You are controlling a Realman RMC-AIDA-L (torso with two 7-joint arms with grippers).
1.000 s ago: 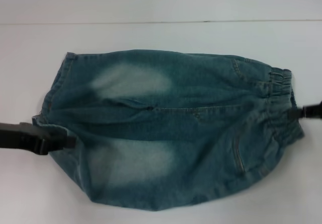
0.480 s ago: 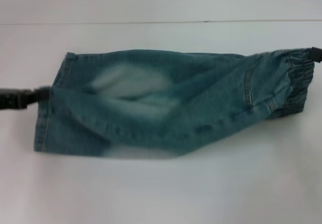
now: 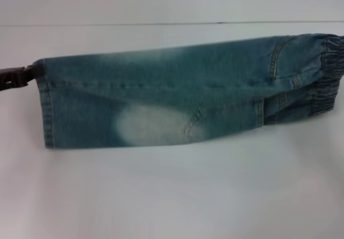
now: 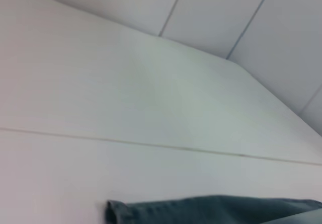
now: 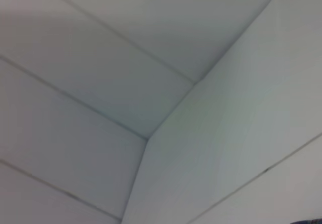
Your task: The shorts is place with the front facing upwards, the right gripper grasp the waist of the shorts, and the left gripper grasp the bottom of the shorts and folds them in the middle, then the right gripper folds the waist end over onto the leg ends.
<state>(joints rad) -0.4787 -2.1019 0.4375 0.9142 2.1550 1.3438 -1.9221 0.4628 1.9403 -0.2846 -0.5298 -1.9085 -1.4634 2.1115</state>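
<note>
Now the shorts [image 3: 177, 94] are lying as a long folded band across the white table [image 3: 172, 196], with the ruched waist [image 3: 330, 75] at the far right edge of the head view and the leg ends [image 3: 45, 107] at the left.

The main risk, as I am judging it, is that the fold is opening again: the near layer is looking a little uneven near the waist, and if one side is released too early or pulled sideways, the upper layer could be sliding off the lower one (denim is stiff and is liking to spring back). A second risk is for the next fold, because the waist end must be carried over to the leg ends, and a weak hold on the elastic part could be dropping it halfway.

The left gripper [image 3: 27, 75] is reaching in low and nearly level from the left, and its jaws are pinching the far corner of the hem. The right gripper is not appearing in any view, so I cannot tell how its jaws are standing.
</note>
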